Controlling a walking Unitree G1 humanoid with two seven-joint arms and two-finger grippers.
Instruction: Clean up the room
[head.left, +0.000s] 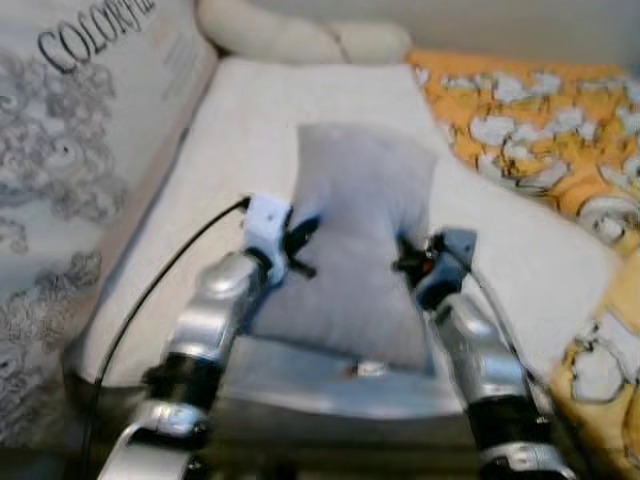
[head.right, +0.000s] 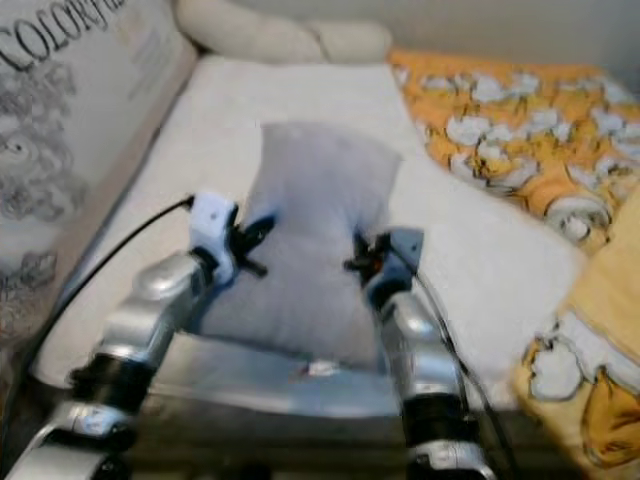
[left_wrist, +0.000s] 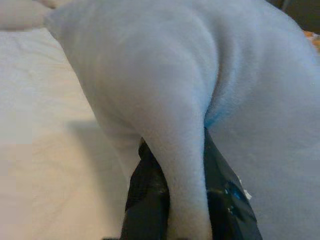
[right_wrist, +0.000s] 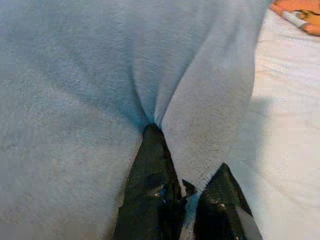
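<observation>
The robot stands at the bed (head.left: 250, 120), holding a grey pillow (head.left: 360, 240) up over the white sheet. The left hand (head.left: 290, 245) is clamped on a fold at one side edge, the right hand (head.left: 415, 262) pinches the other. An orange blanket (head.left: 540, 120) lies rumpled alongside. I'd say tidying is midway: the pillow is lifted but not yet set at the head by the cream pillows (head.left: 300, 38).

Bare white mattress (head.left: 250, 130) lies open between patterned cushion (head.left: 70, 160) and orange blanket (head.left: 540, 120).
</observation>
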